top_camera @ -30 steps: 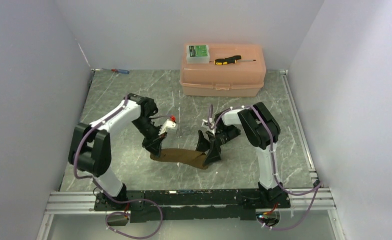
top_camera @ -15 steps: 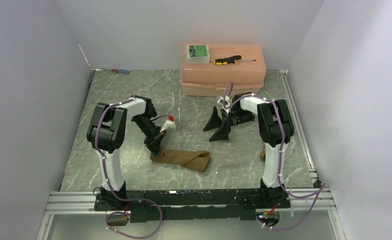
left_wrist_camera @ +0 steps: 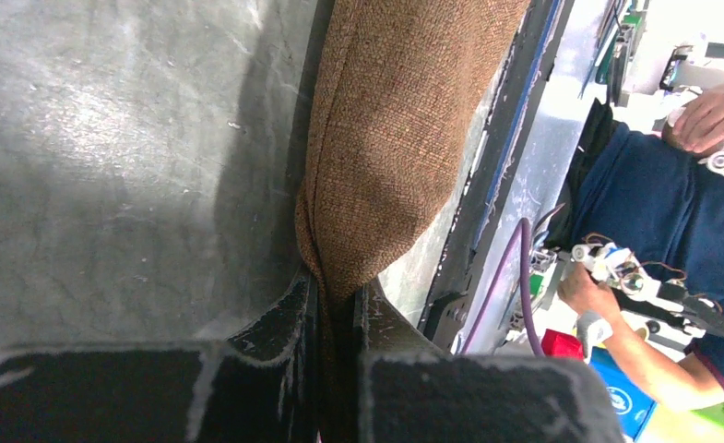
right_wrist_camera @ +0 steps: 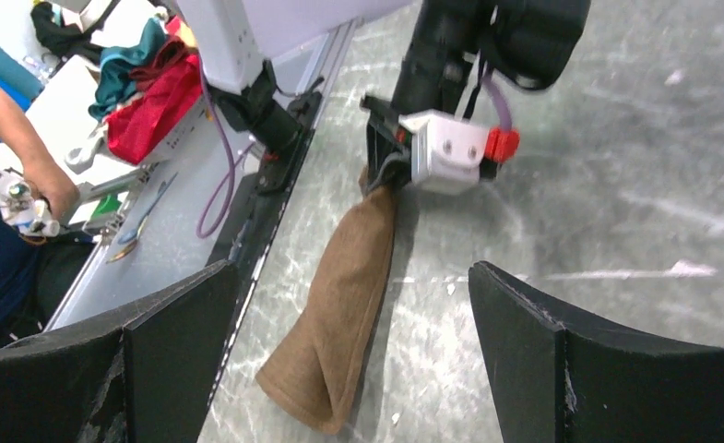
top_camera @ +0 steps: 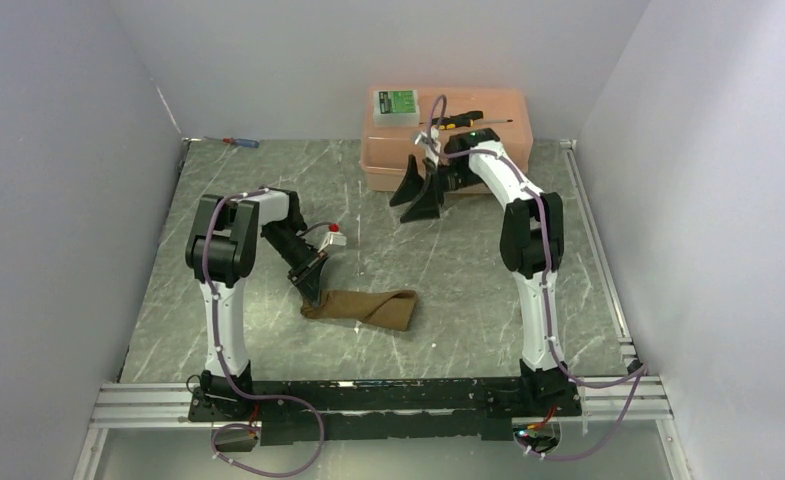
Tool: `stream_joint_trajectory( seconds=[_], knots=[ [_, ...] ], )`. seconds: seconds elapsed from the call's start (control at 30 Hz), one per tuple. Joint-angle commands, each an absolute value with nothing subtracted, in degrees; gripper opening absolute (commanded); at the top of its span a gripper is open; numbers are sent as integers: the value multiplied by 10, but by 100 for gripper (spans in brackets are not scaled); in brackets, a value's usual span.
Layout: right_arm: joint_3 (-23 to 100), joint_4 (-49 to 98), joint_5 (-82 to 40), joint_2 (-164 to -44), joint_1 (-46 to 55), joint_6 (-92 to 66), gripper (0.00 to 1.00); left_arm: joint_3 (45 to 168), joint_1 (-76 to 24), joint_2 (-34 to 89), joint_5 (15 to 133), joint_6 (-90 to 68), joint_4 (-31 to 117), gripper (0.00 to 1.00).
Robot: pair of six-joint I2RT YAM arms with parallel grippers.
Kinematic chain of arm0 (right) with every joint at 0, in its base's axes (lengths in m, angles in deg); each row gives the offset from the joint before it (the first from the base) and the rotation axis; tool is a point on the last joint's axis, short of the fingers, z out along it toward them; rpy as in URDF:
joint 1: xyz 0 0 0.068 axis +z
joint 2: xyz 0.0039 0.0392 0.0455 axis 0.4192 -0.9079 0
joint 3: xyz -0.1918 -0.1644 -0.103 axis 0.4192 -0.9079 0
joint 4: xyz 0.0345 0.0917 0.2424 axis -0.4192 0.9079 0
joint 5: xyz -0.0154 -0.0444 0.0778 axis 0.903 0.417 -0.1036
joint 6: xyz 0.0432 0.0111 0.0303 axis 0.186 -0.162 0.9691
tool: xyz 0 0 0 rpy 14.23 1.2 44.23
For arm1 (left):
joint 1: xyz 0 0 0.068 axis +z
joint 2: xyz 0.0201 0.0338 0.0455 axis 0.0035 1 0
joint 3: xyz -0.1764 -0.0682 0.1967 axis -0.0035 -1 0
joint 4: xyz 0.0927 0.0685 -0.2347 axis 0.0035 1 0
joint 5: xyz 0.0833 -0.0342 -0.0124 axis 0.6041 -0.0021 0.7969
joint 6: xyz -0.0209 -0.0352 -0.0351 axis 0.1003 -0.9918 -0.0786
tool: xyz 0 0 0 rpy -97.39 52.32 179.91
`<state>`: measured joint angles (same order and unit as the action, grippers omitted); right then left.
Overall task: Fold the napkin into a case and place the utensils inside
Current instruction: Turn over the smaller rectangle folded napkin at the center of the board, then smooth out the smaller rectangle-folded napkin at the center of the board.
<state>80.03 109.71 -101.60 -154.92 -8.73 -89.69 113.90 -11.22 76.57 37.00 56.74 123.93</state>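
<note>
Here the left claw point(top_camera: 313, 296), angled down, pinches the napkin point(top_camera: 373, 307); the outstretched right claw point(top_camera: 416, 194) gapes wide.

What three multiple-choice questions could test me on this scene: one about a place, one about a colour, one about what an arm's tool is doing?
1. How does the left tool meet the cloth?
A) open above it
B) shut on its end
C) far from it

2. What colour is the cloth?
A) white
B) brown
C) green

3. Where does the yellow-and-black screwdriver lie?
A) on the pink box
B) on the cloth
C) in the left tool

Answers:
1 B, the wrist view shows the tool pinching the cloth's end.
2 B, its weave is plainly brown.
3 A, it rests on the box's lid.
</note>
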Motion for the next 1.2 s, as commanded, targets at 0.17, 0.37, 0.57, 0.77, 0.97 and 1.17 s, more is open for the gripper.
stream_joint_trajectory(
  seconds=[0.17, 0.37, 0.57, 0.77, 0.97, 1.17],
  knots=[
    [756, 633, -392, -1386, -18, -232, 100, 1164, -105, 786, 375, 503, 1207, 7],
    [549, 405, -89, -1200, 19, -176, 100, 1165, -104, 779, 391, 487, 1197, 7],
    [287, 106, -356, -1065, -95, 109, 62, 1161, -104, 771, 393, 483, 1190, 4],
    [247, 254, -4, -1031, 205, -107, 0, 1154, -101, 767, 403, 492, 1193, 3],
    [111, 114, -12, -1021, 329, -53, 0, 1155, -91, 783, 417, 495, 1199, 3],
    [-3, -4, -65, -1068, 335, -6, 0, 1168, -81, 797, 433, 500, 1215, 3]
  ],
)
